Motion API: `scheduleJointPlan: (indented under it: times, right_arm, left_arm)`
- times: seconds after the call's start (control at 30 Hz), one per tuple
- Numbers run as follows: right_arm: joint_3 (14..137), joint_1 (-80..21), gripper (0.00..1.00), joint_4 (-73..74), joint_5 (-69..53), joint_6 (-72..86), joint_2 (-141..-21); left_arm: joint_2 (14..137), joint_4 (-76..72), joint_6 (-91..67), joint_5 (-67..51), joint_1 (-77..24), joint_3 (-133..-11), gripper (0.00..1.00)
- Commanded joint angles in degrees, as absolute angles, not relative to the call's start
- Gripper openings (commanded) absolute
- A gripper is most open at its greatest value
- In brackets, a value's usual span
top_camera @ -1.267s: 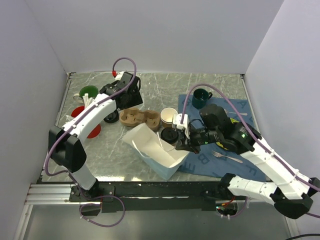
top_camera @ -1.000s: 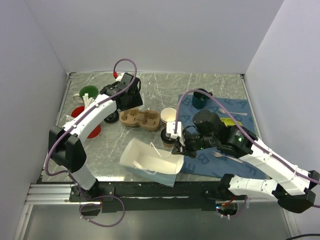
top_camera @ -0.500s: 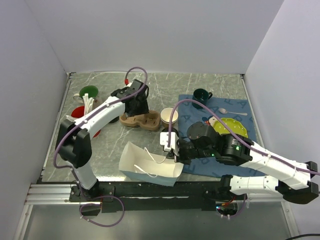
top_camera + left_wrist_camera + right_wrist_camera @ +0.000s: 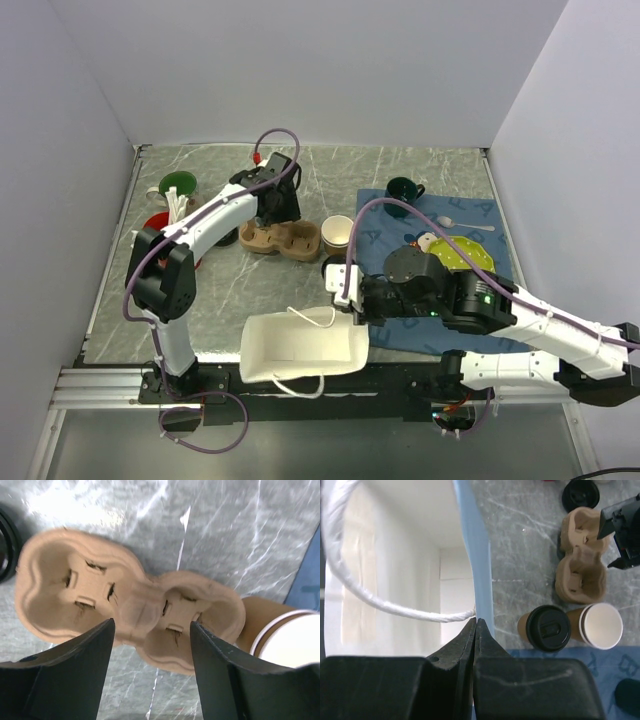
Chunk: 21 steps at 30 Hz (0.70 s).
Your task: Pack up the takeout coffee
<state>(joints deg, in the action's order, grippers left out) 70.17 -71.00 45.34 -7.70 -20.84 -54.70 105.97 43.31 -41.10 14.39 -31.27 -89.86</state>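
The takeout coffee [image 4: 333, 271], a tan paper cup with a black lid, stands upright beside an open lidless paper cup [image 4: 337, 232]; it also shows in the right wrist view [image 4: 548, 628]. My right gripper [image 4: 350, 302] is shut on the rim of the white and light blue paper bag [image 4: 300, 345], jaws pressed together [image 4: 476, 622] next to its white cord handle [image 4: 395, 609]. The bag gapes open at the table's near edge. My left gripper [image 4: 278, 208] hovers open over the brown pulp cup carrier [image 4: 125, 605], fingers [image 4: 65, 680] apart on either side of its middle.
A blue mat [image 4: 470, 215] on the right bears a dark green mug [image 4: 402, 190], a green plate [image 4: 455, 250] and a spoon. A loose black lid [image 4: 580, 493] lies left of the carrier. Red and green dishes [image 4: 160, 222] sit at the far left.
My right gripper has dragged the bag toward the near edge, turning its mouth upward. My left gripper has moved down toward the carrier.
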Motion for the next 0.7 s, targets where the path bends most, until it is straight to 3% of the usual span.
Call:
scheduleJointPlan:
  times: [0.0,0.47,0.67]
  right_arm:
    - [71.36,-71.46,0.00,38.50,-7.82,-23.38,-56.77]
    - [68.29,-83.31,0.00,41.38,5.44,-21.45,-53.00]
    - [70.05,-83.76,0.00,45.17,2.65,-23.38,-53.35]
  left_arm:
    - [105.56,43.16,-39.73,14.24,-30.50,-92.81,0.68]
    - [105.55,40.61,-38.41,11.16,-31.02,-89.47,0.66]
    - [107.22,40.61,-39.02,11.34,-31.46,-90.00,0.63]
